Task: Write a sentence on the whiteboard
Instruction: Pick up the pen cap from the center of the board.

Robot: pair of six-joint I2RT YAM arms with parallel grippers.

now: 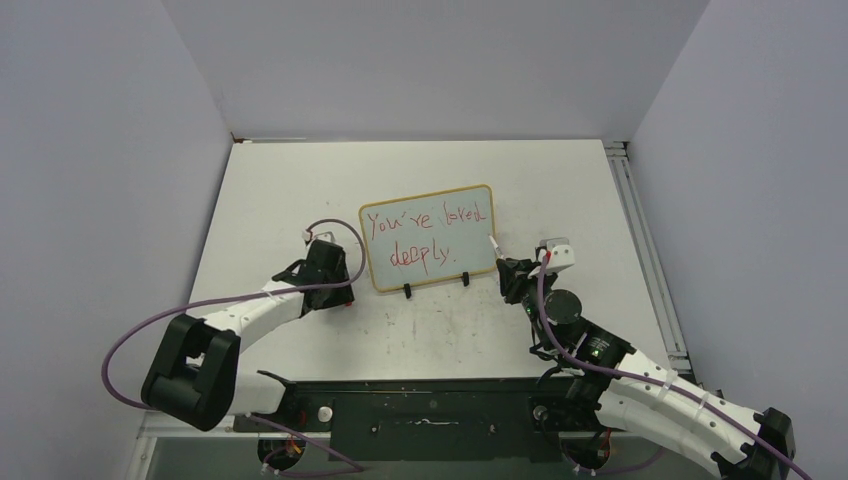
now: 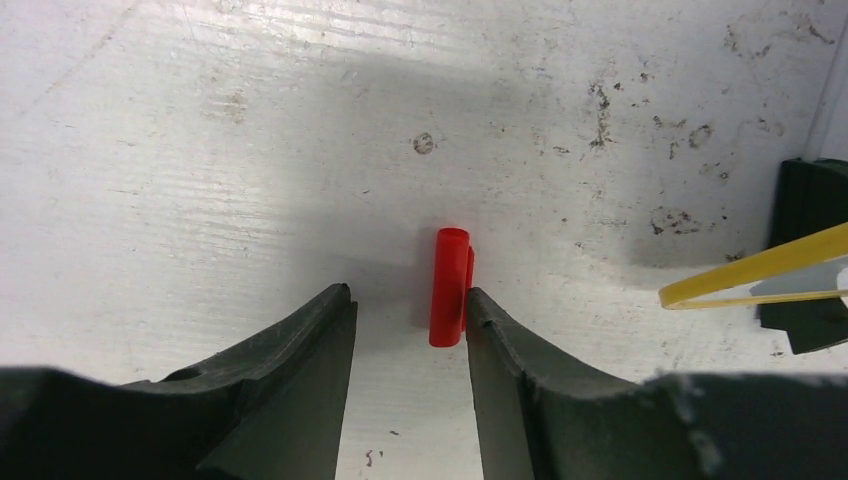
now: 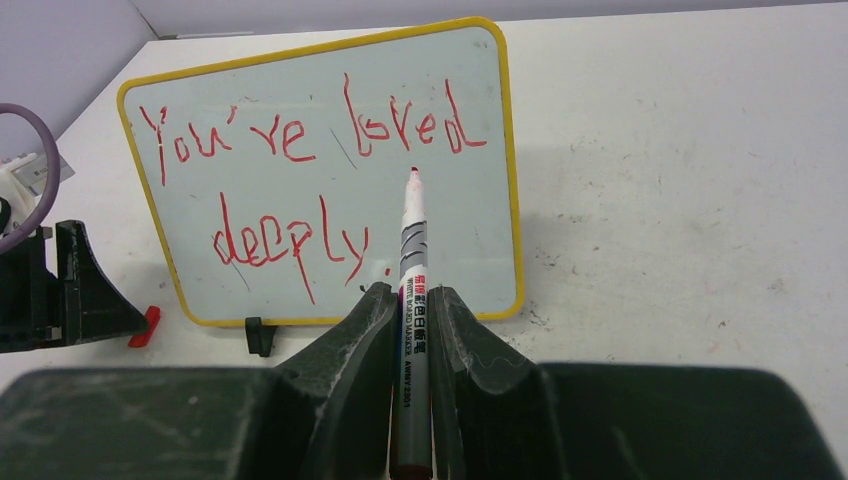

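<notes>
Midway across the table [image 1: 280, 200], the small white tan-framed whiteboard [image 1: 472, 250] stands carrying the red handwritten sentence [image 3: 300, 140], seemingly complete, so recapping looks next. The right gripper's [image 3: 408, 300] jaws clamp the grey-white marker [image 3: 412, 245], tip near the board's right edge. The left gripper [image 2: 405, 300] hangs low, jaws parted around the red plastic cap [image 2: 449, 287].

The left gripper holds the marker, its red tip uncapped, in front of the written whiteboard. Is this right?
No. The right gripper holds the marker, as the right wrist view shows. Its red tip is uncapped, in front of the written whiteboard.
</notes>
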